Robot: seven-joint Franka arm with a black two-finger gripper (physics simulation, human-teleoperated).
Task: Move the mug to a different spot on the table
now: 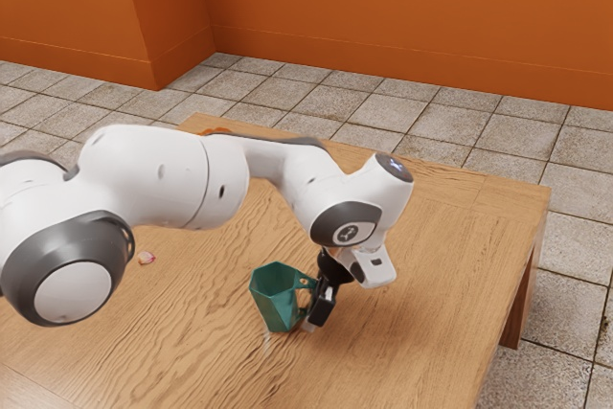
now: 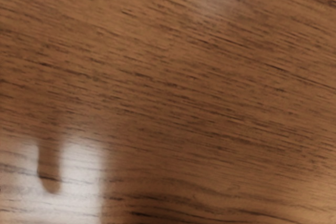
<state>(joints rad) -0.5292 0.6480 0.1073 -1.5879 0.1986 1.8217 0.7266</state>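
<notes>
Orange walls and grey floor tiles stood behind the wooden table, whose grain ran close under my wrist camera. The green mug was toward the table's near side and looked slightly tilted, its handle side against my gripper. I could not tell whether the gripper was clamped on it or merely beside it. To carry it well, I judged I should confirm a firm hold, raise the mug only a little, keep it level, and steer toward bare wood, away from the small pink scrap.
</notes>
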